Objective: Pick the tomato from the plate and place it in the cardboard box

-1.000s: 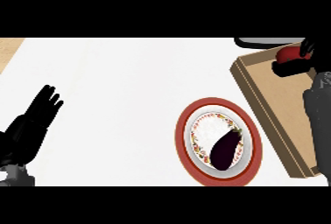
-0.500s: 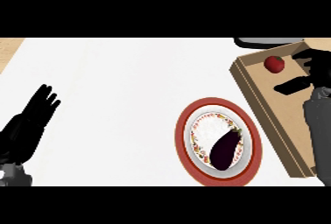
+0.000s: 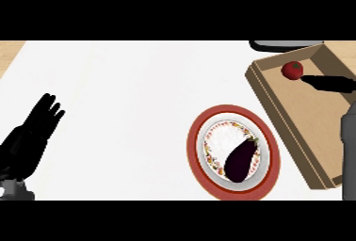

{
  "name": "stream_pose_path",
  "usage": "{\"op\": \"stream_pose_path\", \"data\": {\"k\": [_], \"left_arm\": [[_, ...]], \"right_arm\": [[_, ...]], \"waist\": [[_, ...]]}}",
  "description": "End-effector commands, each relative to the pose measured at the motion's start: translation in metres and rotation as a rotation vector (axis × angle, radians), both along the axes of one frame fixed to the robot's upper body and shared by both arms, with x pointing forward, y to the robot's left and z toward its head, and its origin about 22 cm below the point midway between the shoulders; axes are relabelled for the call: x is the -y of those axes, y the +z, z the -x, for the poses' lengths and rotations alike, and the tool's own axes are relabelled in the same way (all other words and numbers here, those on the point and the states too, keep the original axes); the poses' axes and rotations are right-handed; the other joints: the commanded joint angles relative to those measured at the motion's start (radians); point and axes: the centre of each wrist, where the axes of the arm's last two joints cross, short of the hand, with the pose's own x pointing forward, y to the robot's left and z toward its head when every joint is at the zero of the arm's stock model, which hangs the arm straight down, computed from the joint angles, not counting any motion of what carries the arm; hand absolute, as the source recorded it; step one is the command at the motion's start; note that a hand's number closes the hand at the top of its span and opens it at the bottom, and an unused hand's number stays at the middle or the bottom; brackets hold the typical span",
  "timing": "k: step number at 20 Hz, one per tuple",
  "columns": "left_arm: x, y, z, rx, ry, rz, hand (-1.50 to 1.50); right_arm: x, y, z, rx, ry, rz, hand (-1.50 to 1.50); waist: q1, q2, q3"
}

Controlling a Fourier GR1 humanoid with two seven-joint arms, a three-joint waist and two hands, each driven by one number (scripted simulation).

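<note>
Head view, looking steeply down on a white counter [image 3: 125, 94]. A red tomato [image 3: 293, 69] lies inside the cardboard box [image 3: 278, 101] at upper right, near its far end, free of any hand. The right hand [image 3: 332, 83] hovers just beside it, mostly cut off by the frame edge; fingers look straight, holding nothing. A red-rimmed plate [image 3: 197, 141] carries a dark eggplant [image 3: 240, 160]. At lower left the left hand [image 3: 31, 136] rests with fingers straight and spread.

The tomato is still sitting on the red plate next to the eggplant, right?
No. The head view shows the tomato lying inside the cardboard box, not on the red plate. Only the eggplant is on the plate.
</note>
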Motion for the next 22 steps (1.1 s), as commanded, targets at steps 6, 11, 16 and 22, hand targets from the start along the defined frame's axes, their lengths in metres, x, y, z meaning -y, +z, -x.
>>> {"op": "stream_pose_path", "data": {"k": [6, 11, 16, 22], "left_arm": [[0.008, 0.009, -0.006, 0.007, 0.005, -0.009, 0.00], [-0.003, 0.004, 0.001, 0.009, -0.007, -0.004, 0.00], [-0.001, 0.004, 0.009, 0.016, -0.011, 0.008, 0.00], [-0.002, -0.004, -0.009, 0.007, 0.004, 0.001, 0.00]], "right_arm": [[0.054, 0.018, 0.056, 0.198, -0.100, -0.164, -1.50], [0.103, 0.032, 0.102, 0.252, -0.090, -0.197, -1.50], [0.109, 0.038, 0.143, 0.215, -0.006, -0.180, -1.50], [0.149, 0.014, 0.166, 0.207, -0.021, -0.166, -1.50]], "waist": [[-0.001, 0.000, -0.001], [0.001, 0.001, -0.001], [0.000, -0.001, -0.001], [0.001, 0.003, -0.001]]}}
